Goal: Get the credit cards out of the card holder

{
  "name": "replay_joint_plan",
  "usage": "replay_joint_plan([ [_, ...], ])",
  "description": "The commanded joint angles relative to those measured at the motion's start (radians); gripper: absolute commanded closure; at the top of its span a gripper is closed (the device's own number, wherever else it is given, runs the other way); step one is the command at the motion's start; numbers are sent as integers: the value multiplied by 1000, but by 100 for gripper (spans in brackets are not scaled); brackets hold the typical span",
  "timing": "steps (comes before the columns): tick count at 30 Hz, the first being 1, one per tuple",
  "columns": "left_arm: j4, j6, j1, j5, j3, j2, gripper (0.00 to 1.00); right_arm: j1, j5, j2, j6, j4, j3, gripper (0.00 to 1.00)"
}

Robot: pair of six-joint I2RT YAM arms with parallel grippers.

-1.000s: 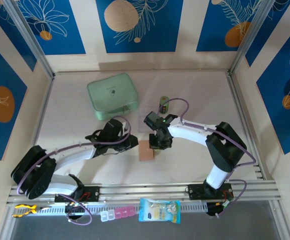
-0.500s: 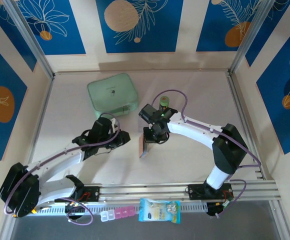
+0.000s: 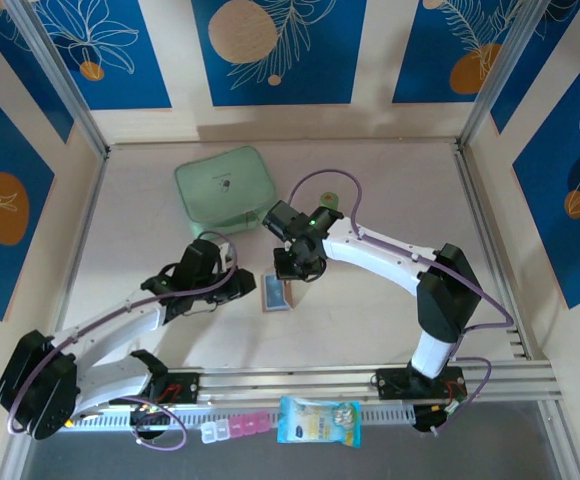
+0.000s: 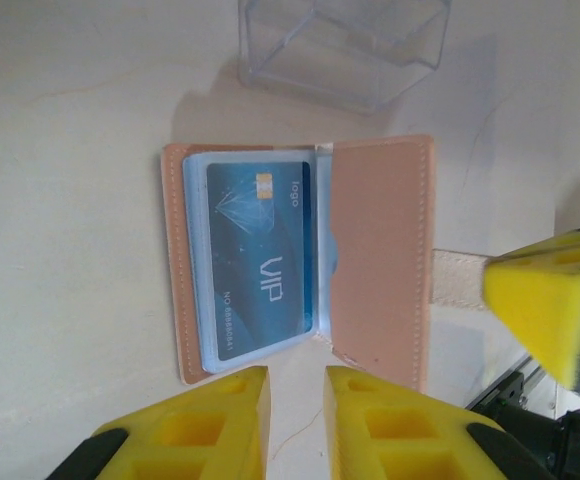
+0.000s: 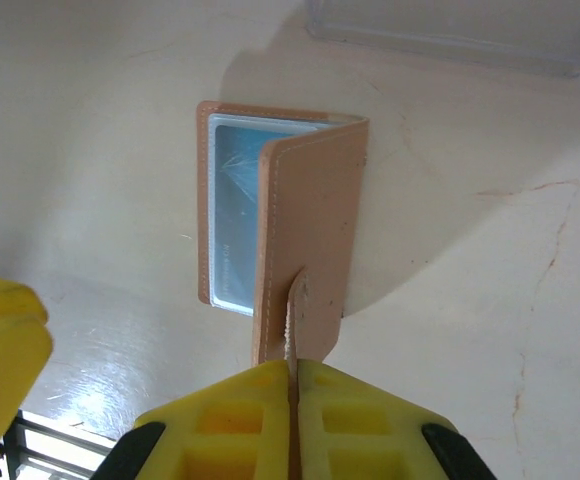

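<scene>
Gaping card holder (image 4: 375, 250), strap (image 4: 455, 278) between right jaws, just beyond left jaws.

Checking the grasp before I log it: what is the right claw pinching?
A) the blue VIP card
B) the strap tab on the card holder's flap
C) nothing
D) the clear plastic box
B: in the right wrist view the right claw is shut on the tan strap tab of the card holder, holding the flap up, while the blue VIP card sits in its clear pocket.
</scene>
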Motion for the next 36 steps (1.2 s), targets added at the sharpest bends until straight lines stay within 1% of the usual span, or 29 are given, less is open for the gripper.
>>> replay_joint_plan([
  [1,21,41,9,64,15,54,80,7,18,0,-15,-48,33,92],
  [9,122,35,5,147,42,232,87,-30,72,-31,-25,-90,-37,92],
  [13,178,20,1,164,34,288,88,-50,133,-49,-31,-119,-82,92],
  [19,236,-3,-7,187,35,357,90,-82,186,-55,-39,-125,-157,92],
  [27,224,-14,-14,163,38,412,91,-89,229,-1,-46,-102,-199,92],
  [33,242,-29,-19,156,22,424,92,-73,283,83,-45,-110,-184,92],
  [36,238,-27,-22,150,18,429,93,-62,295,117,-41,-104,-179,90],
])
